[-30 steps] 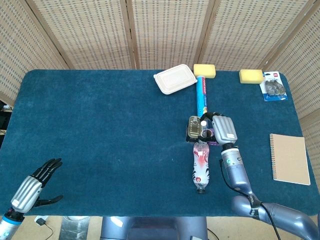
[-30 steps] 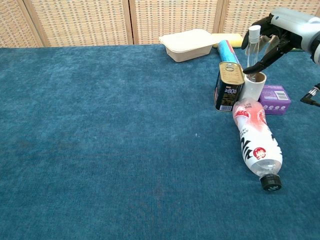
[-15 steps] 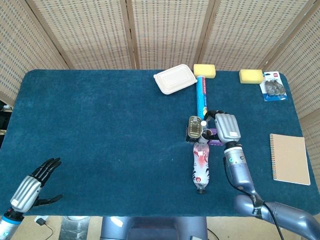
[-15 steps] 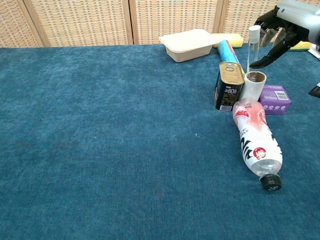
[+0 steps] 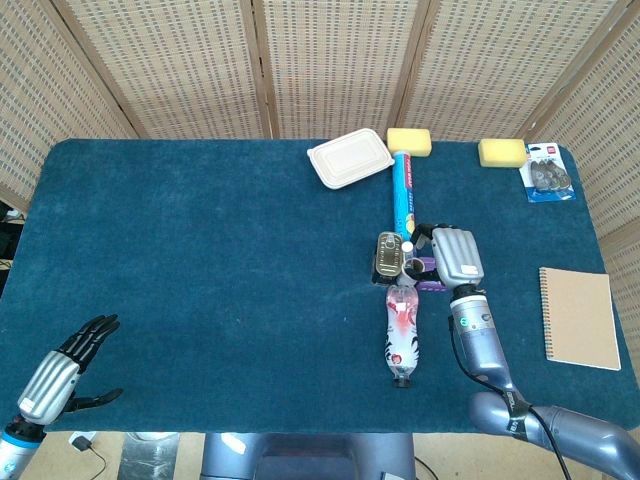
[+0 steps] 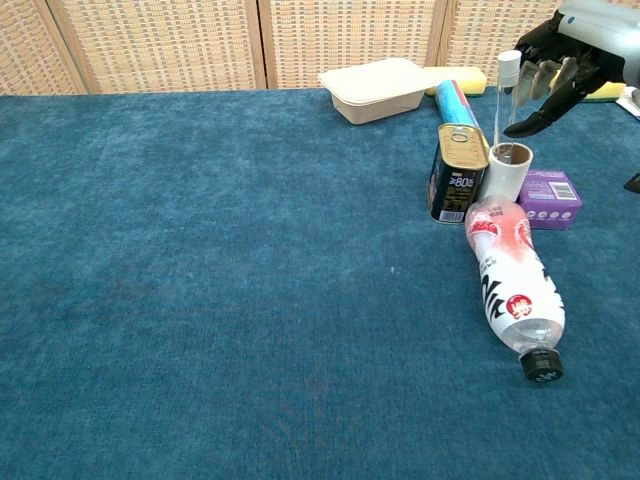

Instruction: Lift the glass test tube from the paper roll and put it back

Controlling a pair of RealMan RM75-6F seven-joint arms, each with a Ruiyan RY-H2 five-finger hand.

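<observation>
Beside the upright glass test tube (image 6: 505,98), near its white cap, your right hand (image 6: 562,60) keeps its thumb and fingers apart, just above the paper roll (image 6: 509,172). Over the last second the hand has risen and drawn back toward the far right edge of the chest view, but the tube has stayed in place; its lower end still sits inside the roll's open mouth. That suggests the tube is not being lifted at the moment. Around the roll, a tin can (image 6: 457,173) touches its left side, a purple box (image 6: 549,198) sits on its right, and a plastic bottle (image 6: 513,279) lies in front. Your left hand (image 5: 63,371) rests open, fingers apart, at the table's near left corner, unchanged.
</observation>
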